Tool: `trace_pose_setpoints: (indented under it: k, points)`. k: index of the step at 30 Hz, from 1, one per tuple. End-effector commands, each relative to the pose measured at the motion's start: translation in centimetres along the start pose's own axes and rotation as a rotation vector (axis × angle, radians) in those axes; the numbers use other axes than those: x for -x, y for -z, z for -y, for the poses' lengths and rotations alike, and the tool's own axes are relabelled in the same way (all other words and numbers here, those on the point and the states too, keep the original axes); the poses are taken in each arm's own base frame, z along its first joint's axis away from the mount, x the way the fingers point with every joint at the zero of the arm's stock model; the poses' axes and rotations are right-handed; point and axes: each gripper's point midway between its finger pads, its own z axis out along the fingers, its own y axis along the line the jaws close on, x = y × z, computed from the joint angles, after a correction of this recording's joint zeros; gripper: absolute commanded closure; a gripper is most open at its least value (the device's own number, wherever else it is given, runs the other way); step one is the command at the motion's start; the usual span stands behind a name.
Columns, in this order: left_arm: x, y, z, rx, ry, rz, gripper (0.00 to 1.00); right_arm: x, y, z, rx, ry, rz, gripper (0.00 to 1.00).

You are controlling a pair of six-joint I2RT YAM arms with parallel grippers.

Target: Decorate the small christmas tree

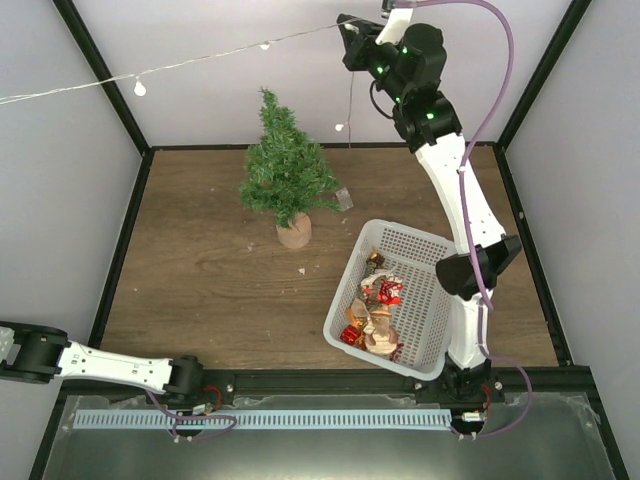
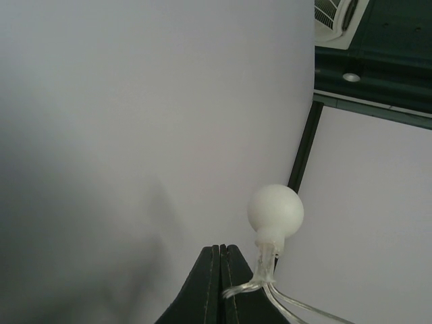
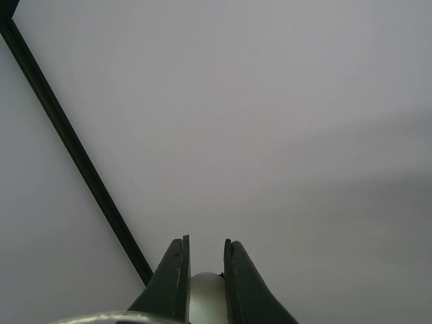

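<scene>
The small christmas tree stands upright on its tan base at the back middle of the wooden table. A string of lights with white bulbs stretches in the air above it, from the left edge to my right gripper, which is raised high at the back. In the right wrist view, my right gripper is clamped on a white bulb. My left gripper is shut on the string's clear wire, beside a white bulb. The left gripper itself is outside the top view.
A white plastic basket holding several red and gold ornaments sits right of the tree, next to the right arm. A loose strand with a bulb hangs down from the string behind the tree. Black frame posts edge the walls.
</scene>
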Motion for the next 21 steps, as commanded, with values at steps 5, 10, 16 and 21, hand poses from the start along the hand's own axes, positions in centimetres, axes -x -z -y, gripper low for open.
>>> trace_pose_setpoints:
  k: [5,10,16,21]
  points:
    - [-5.2,-0.7,-11.7,0.117,-0.376,-0.125,1.0,-1.8,-1.6,0.1,0.056,-0.079,-0.014,0.99]
    - [-6.1,-0.3,-13.5,0.133,-0.353,-0.144,1.0,-3.7,-2.7,0.1,0.091,-0.116,-0.048,0.99]
    - [-7.2,0.3,-15.6,0.147,-0.325,-0.166,1.0,-5.8,-3.4,0.2,0.114,-0.131,-0.101,0.99]
    - [-8.4,0.8,-17.2,0.156,-0.301,-0.184,1.0,-7.8,-3.6,-0.1,0.136,-0.127,-0.151,0.98]
